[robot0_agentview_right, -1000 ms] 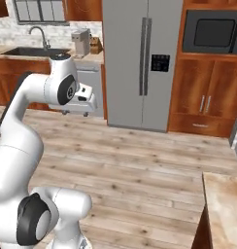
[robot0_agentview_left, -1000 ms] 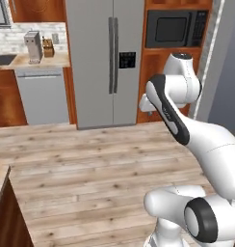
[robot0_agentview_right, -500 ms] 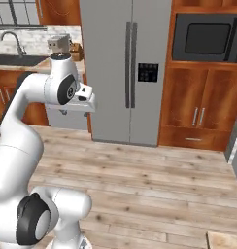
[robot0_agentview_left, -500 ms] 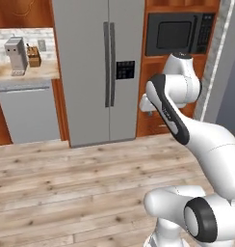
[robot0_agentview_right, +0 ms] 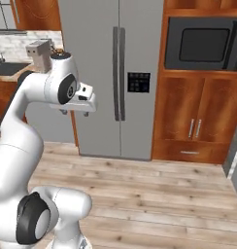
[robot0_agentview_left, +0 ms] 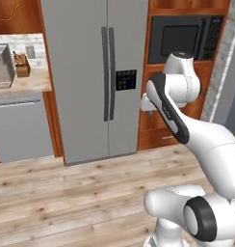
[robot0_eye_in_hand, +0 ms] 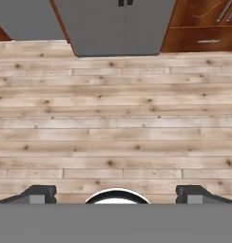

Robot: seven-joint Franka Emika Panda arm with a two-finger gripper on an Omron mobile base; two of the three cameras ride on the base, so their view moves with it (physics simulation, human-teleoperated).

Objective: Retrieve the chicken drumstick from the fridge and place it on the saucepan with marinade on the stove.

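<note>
fridge (robot0_agentview_left: pixel 97 77): a tall grey double-door unit, seen with both doors closed; two long dark vertical handles are set side by side at the centre seam, and a small dark dispenser panel is set in the door on the microwave side.
drumstick: cannot be seen; nothing behind the closed fridge doors can be told.
gripper (robot0_eye_in_hand: pixel 116 193): held in the air in front of the fridge and pointed down at the floor; its two dark tips are seen spread wide apart at the bottom of the hand view, with nothing between them.
arm (robot0_agentview_right: pixel 28 121): raised and bent in front of the fridge, on the side of its counter-side door in the right base view; no part of it is seen touching the fridge.
floor (robot0_eye_in_hand: pixel 116 118): pale wood planks, laid across the space in front of the fridge up to its base.
microwave (robot0_agentview_right: pixel 204 44): a black unit built into wood cabinets just beside the fridge.
cabinets (robot0_agentview_right: pixel 195 121): reddish-brown doors with metal handles, set below the microwave and next to the fridge.
counter (robot0_agentview_left: pixel 23 82): a light top on the other side of the fridge, with a grey appliance front below it.
coffee machine (robot0_agentview_left: pixel 3 65): a grey box stood on the counter, near the fridge.
</note>
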